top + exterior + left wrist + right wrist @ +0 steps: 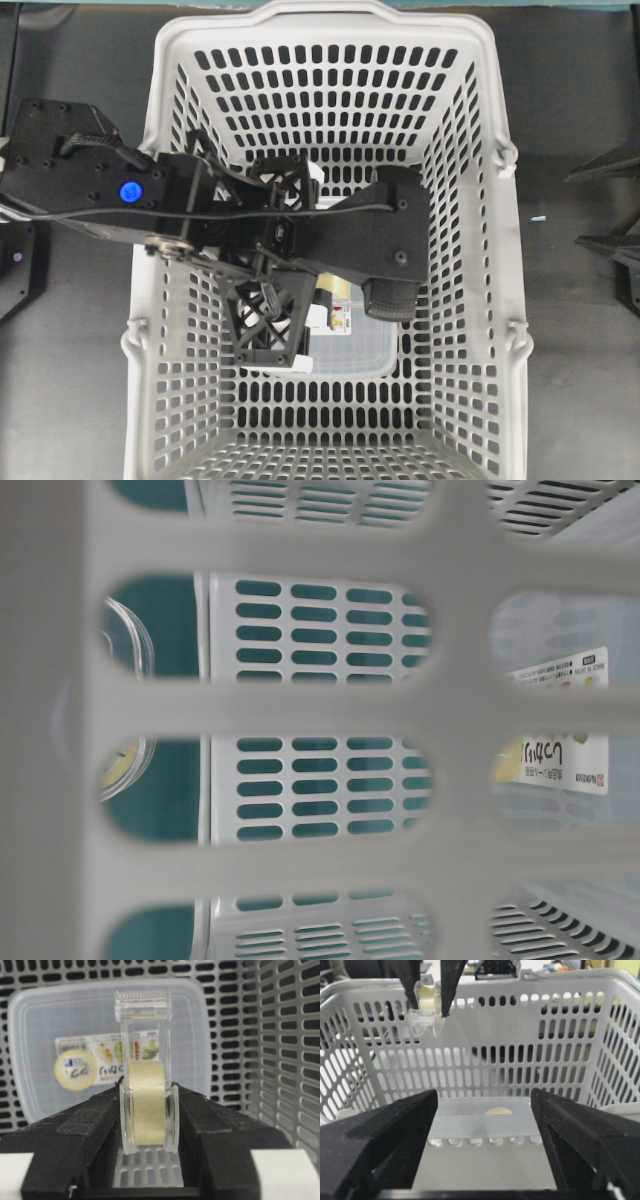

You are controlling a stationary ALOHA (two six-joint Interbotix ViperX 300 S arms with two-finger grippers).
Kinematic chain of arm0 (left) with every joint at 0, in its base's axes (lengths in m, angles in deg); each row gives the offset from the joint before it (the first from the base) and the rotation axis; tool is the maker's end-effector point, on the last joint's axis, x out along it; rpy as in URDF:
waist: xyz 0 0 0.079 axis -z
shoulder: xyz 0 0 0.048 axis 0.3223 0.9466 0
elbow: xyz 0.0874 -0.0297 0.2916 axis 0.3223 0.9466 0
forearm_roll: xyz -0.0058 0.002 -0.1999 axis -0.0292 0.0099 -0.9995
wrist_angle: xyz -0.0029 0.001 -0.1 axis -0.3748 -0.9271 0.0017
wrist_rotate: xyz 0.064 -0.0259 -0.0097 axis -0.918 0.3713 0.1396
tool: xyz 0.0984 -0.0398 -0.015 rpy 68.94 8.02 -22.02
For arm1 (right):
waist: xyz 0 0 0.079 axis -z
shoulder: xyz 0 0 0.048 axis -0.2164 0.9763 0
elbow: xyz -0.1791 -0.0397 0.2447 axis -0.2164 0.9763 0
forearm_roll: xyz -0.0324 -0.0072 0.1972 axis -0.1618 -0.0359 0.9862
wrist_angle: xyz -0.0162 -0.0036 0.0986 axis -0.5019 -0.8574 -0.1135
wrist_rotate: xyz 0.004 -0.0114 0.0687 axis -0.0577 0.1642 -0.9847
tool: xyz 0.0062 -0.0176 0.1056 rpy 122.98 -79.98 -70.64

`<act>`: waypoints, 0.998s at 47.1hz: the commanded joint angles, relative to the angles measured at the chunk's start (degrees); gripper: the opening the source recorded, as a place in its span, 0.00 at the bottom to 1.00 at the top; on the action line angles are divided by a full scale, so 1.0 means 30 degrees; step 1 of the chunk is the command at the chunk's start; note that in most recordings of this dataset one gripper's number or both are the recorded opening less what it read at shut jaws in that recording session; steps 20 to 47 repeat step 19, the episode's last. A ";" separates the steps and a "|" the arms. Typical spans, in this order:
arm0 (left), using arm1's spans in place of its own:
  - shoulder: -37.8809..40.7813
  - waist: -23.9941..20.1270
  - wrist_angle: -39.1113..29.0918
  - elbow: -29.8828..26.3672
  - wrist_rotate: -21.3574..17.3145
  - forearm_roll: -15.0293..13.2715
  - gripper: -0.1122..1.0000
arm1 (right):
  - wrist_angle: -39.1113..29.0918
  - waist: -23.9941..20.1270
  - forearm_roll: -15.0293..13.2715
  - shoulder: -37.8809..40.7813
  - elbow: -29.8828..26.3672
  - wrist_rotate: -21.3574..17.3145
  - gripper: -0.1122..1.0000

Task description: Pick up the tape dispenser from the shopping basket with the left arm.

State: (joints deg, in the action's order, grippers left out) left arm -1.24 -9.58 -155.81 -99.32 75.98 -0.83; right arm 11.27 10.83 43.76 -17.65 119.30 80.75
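The clear plastic tape dispenser with its pale roll sits clenched between the left tool's black fingers, lifted above the translucent lidded food box in the light-grey slotted shopping basket. It looks light, stiff and slick; the flat sides by the roll suit gripping. The right tool stands released, empty.

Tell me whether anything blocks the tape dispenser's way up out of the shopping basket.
Nothing visible does. The left gripper holds the tape dispenser near the rim of the shopping basket, well above the plastic food box on the floor. The right gripper is open, lower down.
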 commanded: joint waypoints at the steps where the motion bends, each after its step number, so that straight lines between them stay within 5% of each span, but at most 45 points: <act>1: -0.0264 0.0029 0.0117 -0.0088 0.0029 0.0059 0.37 | 0.0088 -0.0029 0.0059 0.0088 -0.0117 0.0029 0.75; 47: -0.0293 0.0029 0.0674 0.0410 -0.0029 0.0059 0.37 | 0.0234 -0.0029 0.0059 -0.0117 -0.0146 0.0029 0.75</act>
